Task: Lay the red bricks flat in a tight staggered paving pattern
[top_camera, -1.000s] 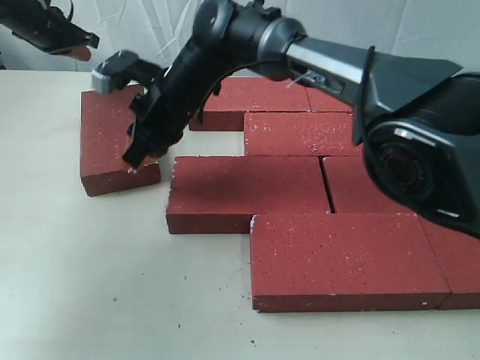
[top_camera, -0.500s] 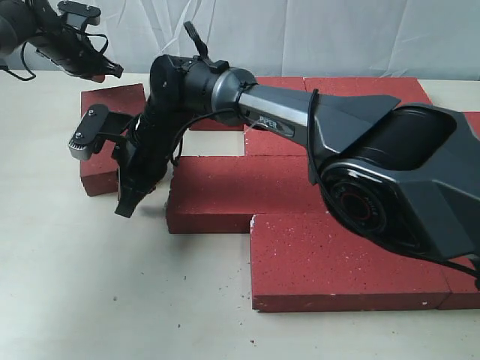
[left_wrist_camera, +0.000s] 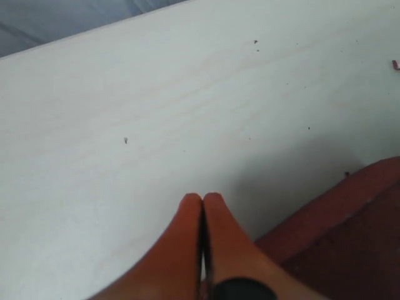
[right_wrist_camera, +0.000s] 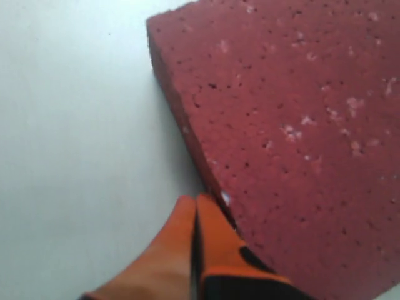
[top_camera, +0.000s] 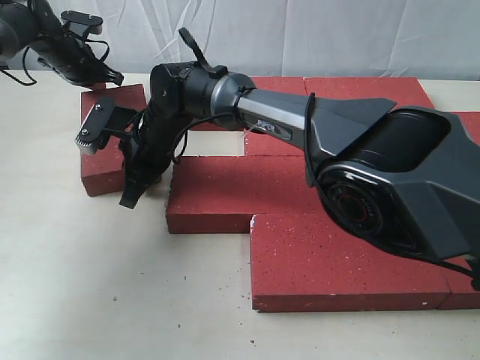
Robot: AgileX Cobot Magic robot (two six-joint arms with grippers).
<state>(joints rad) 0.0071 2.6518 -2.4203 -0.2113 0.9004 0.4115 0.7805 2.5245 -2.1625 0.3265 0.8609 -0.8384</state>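
right arm (top_camera: pixel 262 112) reaches across, its empty end effector (right_wrist_camera: pixel 195 203) pinched closed beside a brick (right_wrist_camera: pixel 300 125).

Staggered rows of bricks (top_camera: pixel 345 255) flat on the table (top_camera: pixel 112 300), filling centre and right, lone brick (top_camera: pixel 101 176) apart at left, right gripper (top_camera: pixel 130 199) just beside its near edge, left gripper (top_camera: pixel 111 77) above its far edge.

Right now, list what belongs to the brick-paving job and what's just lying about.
Job: dark-red speckled rectangular paving bricks; exterior view's leftmost brick; right tool, shut at a brick's edge; left tool, shut.
Lying about: dark crumbs on the pale tabletop; white curtain backdrop.
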